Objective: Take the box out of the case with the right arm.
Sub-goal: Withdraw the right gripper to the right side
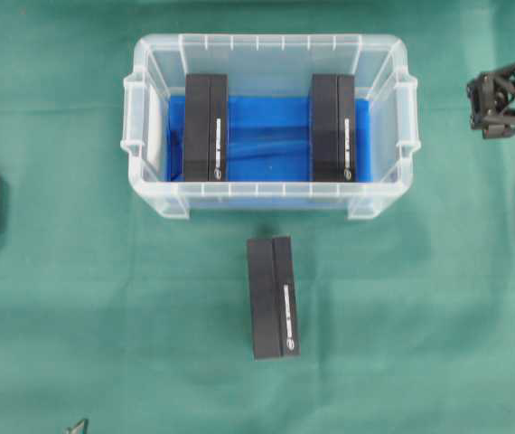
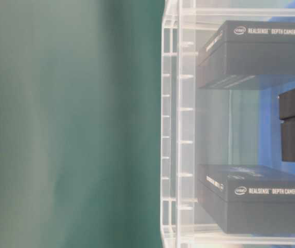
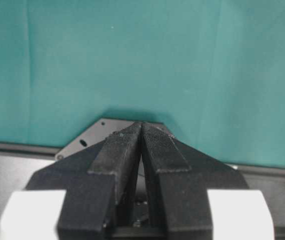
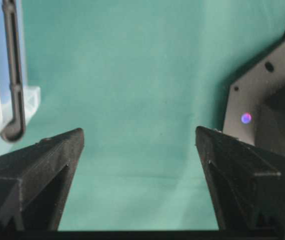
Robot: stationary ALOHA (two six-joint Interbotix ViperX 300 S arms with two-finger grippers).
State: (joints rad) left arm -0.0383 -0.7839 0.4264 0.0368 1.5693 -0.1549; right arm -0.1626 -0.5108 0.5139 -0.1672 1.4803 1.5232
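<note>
Right claw (image 4: 140, 150) wide apart, holding nothing.
One box (image 1: 273, 297) lies on the counter (image 1: 77, 298) before the case (image 1: 271, 190); two boxes inside. Left claw (image 3: 141, 145) seemingly pressed together.

two boxes (image 1: 206, 127) in case (image 1: 266, 192), one box (image 1: 272, 297) outside

Clear glossy plastic case (image 1: 266, 194), matt black boxes (image 1: 272, 298), green cloth tabletop (image 1: 104, 298)
</note>
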